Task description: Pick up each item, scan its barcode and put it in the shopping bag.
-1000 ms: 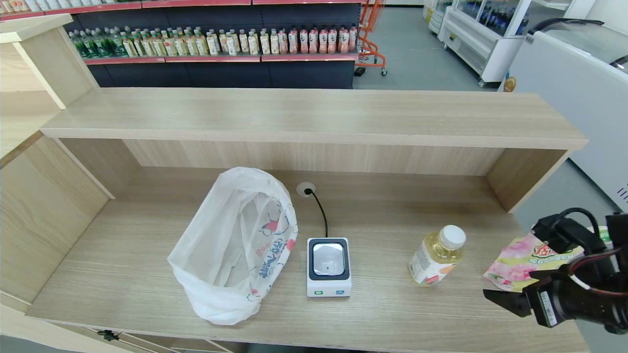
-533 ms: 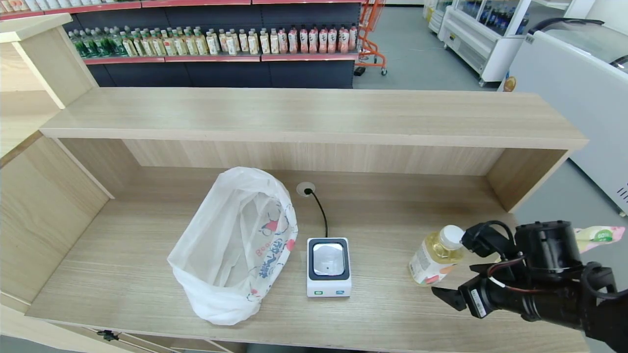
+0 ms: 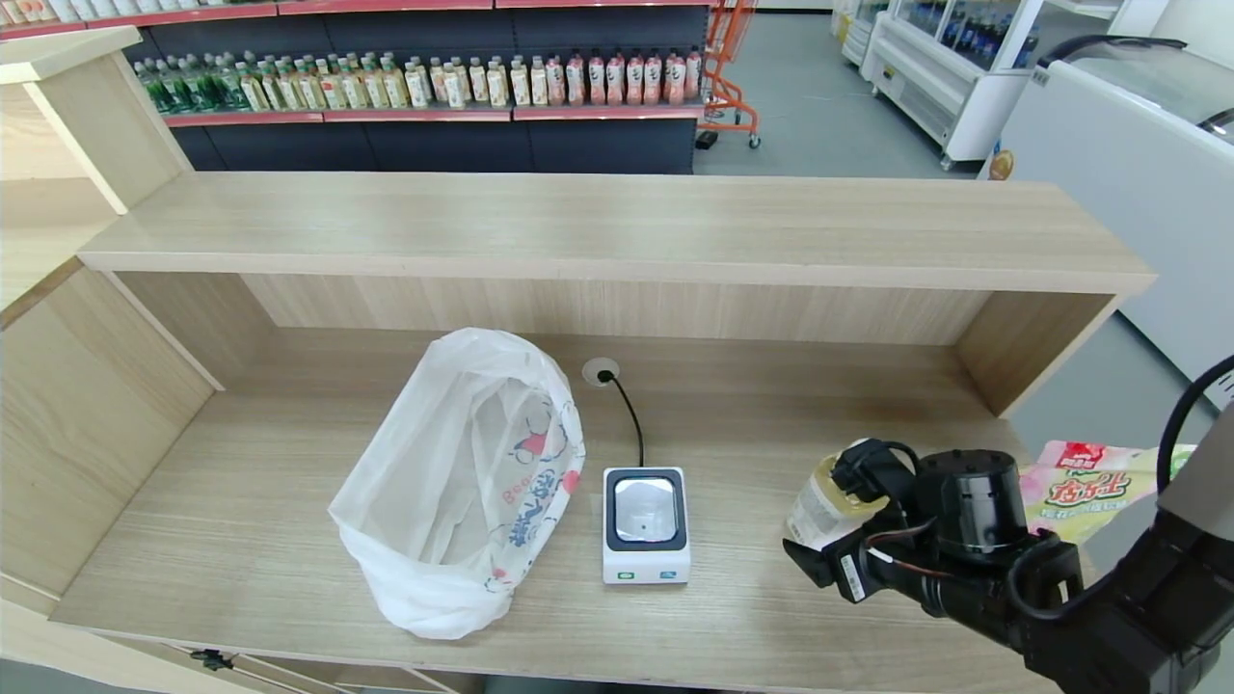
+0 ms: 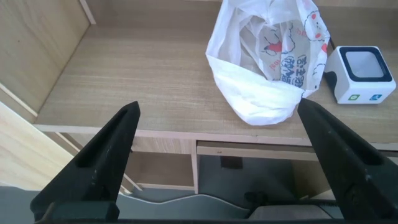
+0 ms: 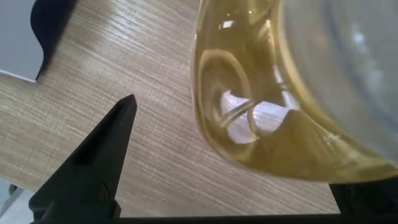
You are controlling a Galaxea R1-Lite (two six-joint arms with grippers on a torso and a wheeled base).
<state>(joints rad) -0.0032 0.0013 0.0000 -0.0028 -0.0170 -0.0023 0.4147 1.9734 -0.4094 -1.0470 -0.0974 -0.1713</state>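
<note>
Leftward since a second ago, the right gripper [image 3: 815,549] has swung from the pink snack pouch [image 3: 1089,492] to the bottle [image 3: 815,501]. The bottle is clear, rounded plastic holding yellow liquid and sits between its spread jaws; contact is unclear. The left gripper [image 4: 217,109] hangs wide open and empty, near the crinkled white shopping bag [image 3: 463,482] on the wood-grain counter [image 3: 289,540].

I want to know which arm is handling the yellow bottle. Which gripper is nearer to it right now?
Right. The right gripper sits open around the bottle, a finger on either side. The left gripper hangs open off the counter's front edge by the shopping bag, well away.
</note>
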